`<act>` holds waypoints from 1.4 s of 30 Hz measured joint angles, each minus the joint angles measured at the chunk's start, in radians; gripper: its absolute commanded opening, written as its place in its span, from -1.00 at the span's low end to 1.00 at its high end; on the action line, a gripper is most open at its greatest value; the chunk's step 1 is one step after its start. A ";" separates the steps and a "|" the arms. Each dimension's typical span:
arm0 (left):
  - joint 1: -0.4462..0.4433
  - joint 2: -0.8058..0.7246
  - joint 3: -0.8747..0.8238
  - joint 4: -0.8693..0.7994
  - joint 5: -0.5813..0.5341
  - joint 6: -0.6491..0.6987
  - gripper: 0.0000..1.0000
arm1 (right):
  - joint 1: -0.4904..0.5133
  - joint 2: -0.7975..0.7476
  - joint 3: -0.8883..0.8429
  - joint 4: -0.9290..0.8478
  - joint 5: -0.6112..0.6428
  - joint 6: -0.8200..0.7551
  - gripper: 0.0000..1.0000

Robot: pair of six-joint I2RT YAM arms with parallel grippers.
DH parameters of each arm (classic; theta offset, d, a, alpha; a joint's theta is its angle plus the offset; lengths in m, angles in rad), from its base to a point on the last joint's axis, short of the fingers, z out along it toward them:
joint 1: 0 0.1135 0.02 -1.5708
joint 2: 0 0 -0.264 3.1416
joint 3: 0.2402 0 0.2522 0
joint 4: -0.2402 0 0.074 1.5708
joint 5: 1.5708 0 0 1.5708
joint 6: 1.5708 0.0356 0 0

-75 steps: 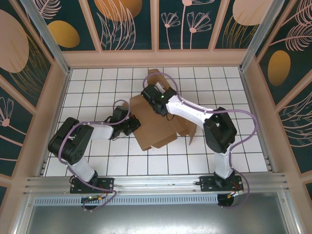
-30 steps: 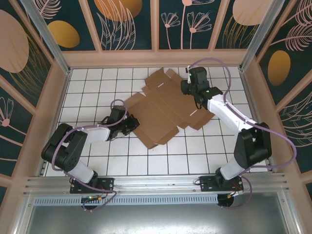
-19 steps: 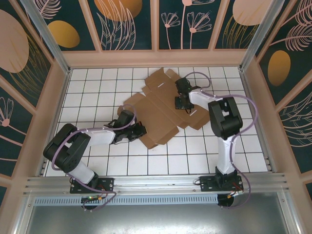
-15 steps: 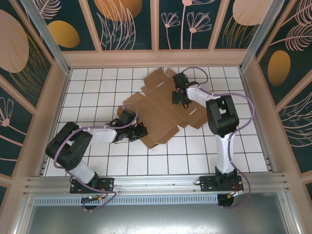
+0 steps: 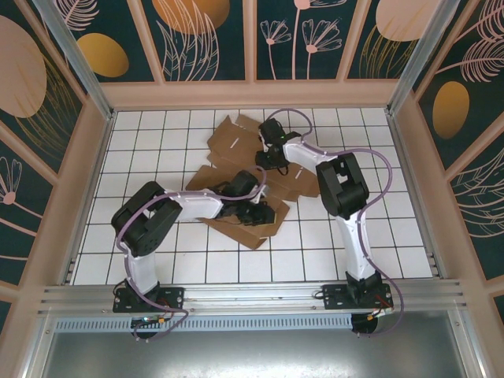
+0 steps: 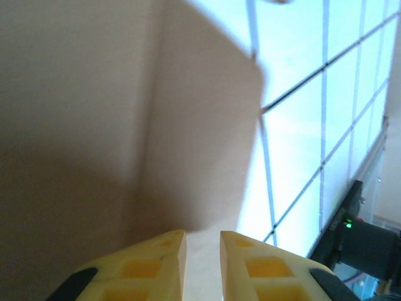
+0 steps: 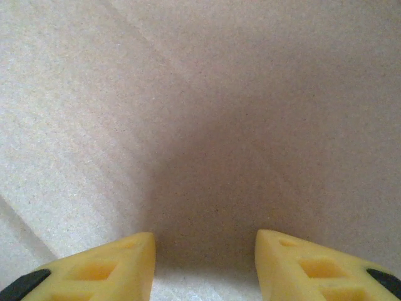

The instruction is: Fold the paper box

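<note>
L hand point(image 6: 202, 241) is seen slightly parted, R hand point(image 7: 205, 241) wider; nothing is grasped, both held close to paper box point(image 5: 223, 140) on surface point(image 5: 150, 150).

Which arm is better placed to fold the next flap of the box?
Left, likely: the left gripper faces a flap edge of the paper box, jaws barely apart; the right gripper, open, faces flat cardboard.

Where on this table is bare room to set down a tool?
Free: the near tiles between the paper box and the front rail, and the tiles beside the right wall. Crowded: the middle, with box, left arm, right arm.
</note>
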 measured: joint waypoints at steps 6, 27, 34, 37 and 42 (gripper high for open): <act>-0.032 0.005 0.046 0.025 0.061 0.004 -0.35 | 0.052 -0.093 -0.172 0.120 -0.137 -0.051 -0.12; 0.253 -0.548 -0.134 -0.169 -0.349 0.067 -0.39 | 0.040 -0.801 -0.788 0.224 -0.159 0.475 0.21; 0.252 -0.560 -0.134 -0.202 -0.422 0.068 -0.38 | 0.132 -0.900 -1.085 0.277 -0.315 0.670 0.26; 0.252 -0.571 -0.134 -0.210 -0.425 0.068 -0.38 | 0.153 -0.900 -1.145 0.314 -0.367 0.711 0.24; 0.252 -0.615 -0.134 -0.223 -0.426 0.073 -0.39 | 0.159 -0.866 -1.182 0.424 -0.425 0.760 -0.03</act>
